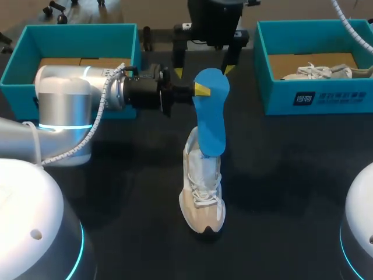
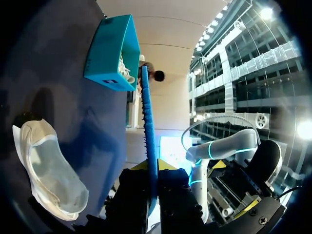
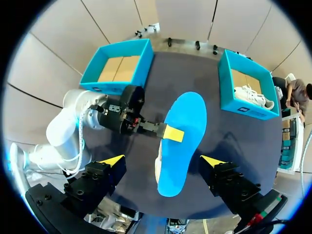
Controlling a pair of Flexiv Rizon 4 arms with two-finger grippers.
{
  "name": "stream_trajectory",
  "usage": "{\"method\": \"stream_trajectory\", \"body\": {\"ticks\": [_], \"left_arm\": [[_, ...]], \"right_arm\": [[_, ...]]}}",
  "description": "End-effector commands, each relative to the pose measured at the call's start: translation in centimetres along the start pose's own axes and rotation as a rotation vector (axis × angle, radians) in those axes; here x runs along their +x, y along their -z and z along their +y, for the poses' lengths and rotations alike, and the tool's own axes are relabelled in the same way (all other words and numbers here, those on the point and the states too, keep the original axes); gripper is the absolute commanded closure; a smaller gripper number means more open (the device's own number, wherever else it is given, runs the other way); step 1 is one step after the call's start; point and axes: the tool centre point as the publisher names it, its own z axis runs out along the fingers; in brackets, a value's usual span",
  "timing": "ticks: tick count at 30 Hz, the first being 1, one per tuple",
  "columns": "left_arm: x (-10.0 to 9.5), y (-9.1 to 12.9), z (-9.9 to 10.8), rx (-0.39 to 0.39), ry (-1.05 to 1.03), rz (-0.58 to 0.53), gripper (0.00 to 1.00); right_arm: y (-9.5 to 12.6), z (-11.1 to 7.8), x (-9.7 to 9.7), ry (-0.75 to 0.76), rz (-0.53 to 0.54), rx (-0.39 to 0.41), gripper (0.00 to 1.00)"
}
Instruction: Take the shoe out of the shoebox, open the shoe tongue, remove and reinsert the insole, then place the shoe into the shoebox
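A blue insole (image 1: 211,114) hangs in the air over the table, with my left gripper (image 1: 201,88) shut on its edge near the toe end. In the left wrist view the insole (image 2: 147,122) shows edge-on between the fingers. Below it, a beige and white shoe (image 1: 203,189) stands on the dark table, toe toward the front edge. My right gripper (image 1: 203,67) hovers open above the back of the table, its yellow tips either side of the insole (image 3: 183,139) from above. The shoe (image 2: 48,170) lies apart from the insole in the left wrist view.
A teal shoebox (image 1: 17,64) with only a cardboard floor stands at the back left. A second teal shoebox (image 1: 326,96) at the back right holds another white shoe (image 1: 317,72). My left arm (image 1: 70,96) stretches across the left half of the table.
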Motion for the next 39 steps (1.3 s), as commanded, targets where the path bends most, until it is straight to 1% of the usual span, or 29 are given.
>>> {"method": "stream_trajectory", "body": {"ticks": [1,5,9,12,17,19,23,25,28,30,31,33,35,39], "left_arm": [[0.0,0.0,0.2,0.003,0.0,-0.003,1.0],[0.0,0.0,0.2,0.003,0.0,-0.003,1.0],[0.0,0.0,0.2,0.003,0.0,-0.003,1.0],[0.0,0.0,0.2,0.003,0.0,-0.003,1.0],[0.0,0.0,0.2,0.003,0.0,-0.003,1.0],[0.0,0.0,0.2,0.003,0.0,-0.003,1.0],[0.0,0.0,0.2,0.003,0.0,-0.003,1.0],[0.0,0.0,0.2,0.003,0.0,-0.003,1.0],[0.0,0.0,0.2,0.003,0.0,-0.003,1.0],[0.0,0.0,0.2,0.003,0.0,-0.003,1.0],[0.0,0.0,0.2,0.003,0.0,-0.003,1.0],[0.0,0.0,0.2,0.003,0.0,-0.003,1.0],[0.0,0.0,0.2,0.003,0.0,-0.003,1.0],[0.0,0.0,0.2,0.003,0.0,-0.003,1.0]], "right_arm": [[-0.1,0.0,-0.1,-0.001,0.002,-0.001,0.0],[-0.1,0.0,-0.1,-0.001,0.002,-0.001,0.0],[0.6,-0.2,-1.7,0.013,0.056,-0.002,0.0],[0.8,-0.5,-2.5,0.061,0.045,0.018,0.0],[1.2,-1.1,-3.8,0.096,0.071,0.043,0.0],[1.5,-1.2,-4.3,0.082,0.114,0.022,0.0],[2.1,-1.4,-5.4,0.068,0.127,0.004,0.0],[2.4,-1.5,-6.1,0.044,0.167,-0.025,0.0],[2.7,-1.6,-7.0,0.039,0.208,-0.031,0.0],[2.8,-1.6,-7.7,0.045,0.245,-0.02,0.0],[3.0,-1.5,-8.1,0.042,0.278,-0.036,0.0],[3.1,-1.4,-8.6,0.047,0.322,-0.02,0.0],[3.1,-1.4,-9.2,0.041,0.354,-0.021,0.0],[2.9,-1.2,-9.9,0.037,0.462,-0.016,0.0]]}}
